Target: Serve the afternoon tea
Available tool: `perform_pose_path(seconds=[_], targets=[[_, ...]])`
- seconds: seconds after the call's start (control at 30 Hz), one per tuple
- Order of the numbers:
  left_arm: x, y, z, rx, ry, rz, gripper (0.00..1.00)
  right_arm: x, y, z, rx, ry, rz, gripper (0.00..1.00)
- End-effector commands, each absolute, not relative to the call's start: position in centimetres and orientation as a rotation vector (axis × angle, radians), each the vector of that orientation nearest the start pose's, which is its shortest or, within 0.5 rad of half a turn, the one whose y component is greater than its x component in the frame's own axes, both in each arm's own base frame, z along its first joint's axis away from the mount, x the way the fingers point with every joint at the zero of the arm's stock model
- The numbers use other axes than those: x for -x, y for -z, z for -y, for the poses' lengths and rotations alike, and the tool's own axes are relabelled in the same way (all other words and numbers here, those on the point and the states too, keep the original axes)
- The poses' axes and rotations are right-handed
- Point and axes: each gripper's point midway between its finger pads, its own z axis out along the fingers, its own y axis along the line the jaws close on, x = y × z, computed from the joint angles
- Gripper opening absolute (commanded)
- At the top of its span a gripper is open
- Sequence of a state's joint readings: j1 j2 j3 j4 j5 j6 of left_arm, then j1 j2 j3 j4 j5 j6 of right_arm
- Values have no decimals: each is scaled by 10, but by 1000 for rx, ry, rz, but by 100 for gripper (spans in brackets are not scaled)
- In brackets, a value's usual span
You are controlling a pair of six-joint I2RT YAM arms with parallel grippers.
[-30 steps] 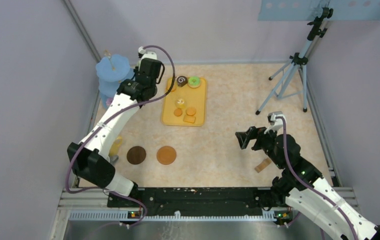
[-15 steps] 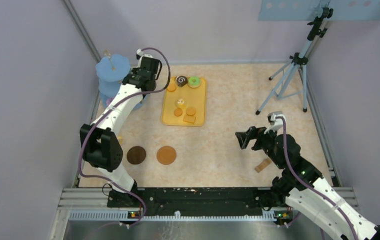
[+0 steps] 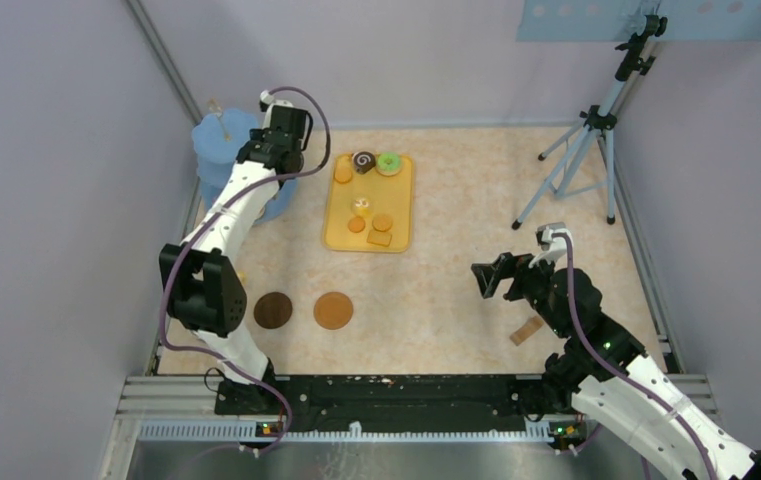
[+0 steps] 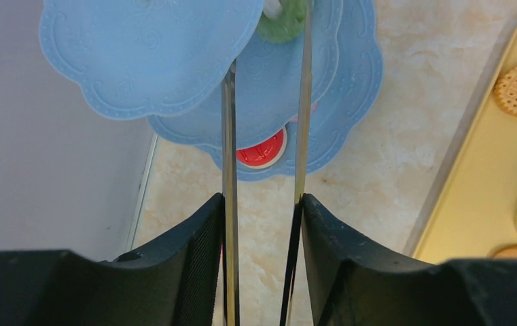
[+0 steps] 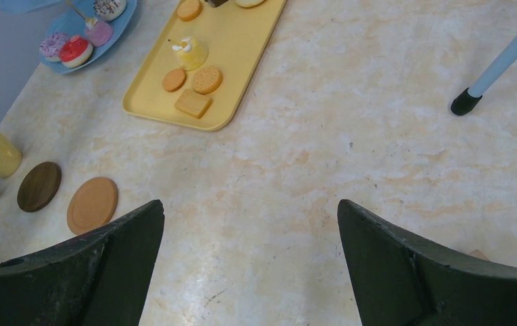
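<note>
At the blue stand [image 4: 140, 61], green doughnut [image 4: 279, 24] beyond left gripper [image 4: 262, 204], between tongs [image 4: 229, 136]

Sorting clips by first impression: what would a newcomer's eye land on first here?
The left gripper, stretched to the far left, is clamped on long metal tongs whose tips reach a green doughnut on the blue tiered cake stand. Next come the yellow tray with orange biscuits at the far middle, and the right gripper hanging wide open at the near right.
</note>
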State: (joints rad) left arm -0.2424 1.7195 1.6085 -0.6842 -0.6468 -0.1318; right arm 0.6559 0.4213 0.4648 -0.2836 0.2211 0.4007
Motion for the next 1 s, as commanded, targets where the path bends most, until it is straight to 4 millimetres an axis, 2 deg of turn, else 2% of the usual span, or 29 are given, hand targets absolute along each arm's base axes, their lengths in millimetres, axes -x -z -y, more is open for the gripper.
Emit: perform_pose_path(seconds=[0.0, 0.2, 0.37, 0.43, 0.53, 0.67, 0.83, 0.97], targets=[[-452, -246, 8, 222, -510, -2167, 51, -219, -205, -135, 65, -540, -1807, 96], [-436, -246, 21, 204, -423, -2189, 50, -220, -205, -135, 64, -542, -1806, 96], [-411, -246, 42, 148, -288, -2212, 48, -219, -204, -136, 65, -541, -1809, 96], [-401, -243, 55, 106, -190, -2239, 48, -219, -204, -136, 65, -541, -1808, 96], [-384, -248, 79, 25, -7, -2230, 47, -219, -204, -136, 66, -540, -1810, 96], [-358, -244, 120, -140, 219, -2250, 47, -220, -203, -135, 65, -535, -1814, 96], [-332, -226, 147, -236, 234, -2304, 48, -220, -203, -135, 65, -533, -1816, 96], [-327, -215, 165, -294, 309, -2300, 51, -219, -204, -135, 65, -536, -1818, 96]])
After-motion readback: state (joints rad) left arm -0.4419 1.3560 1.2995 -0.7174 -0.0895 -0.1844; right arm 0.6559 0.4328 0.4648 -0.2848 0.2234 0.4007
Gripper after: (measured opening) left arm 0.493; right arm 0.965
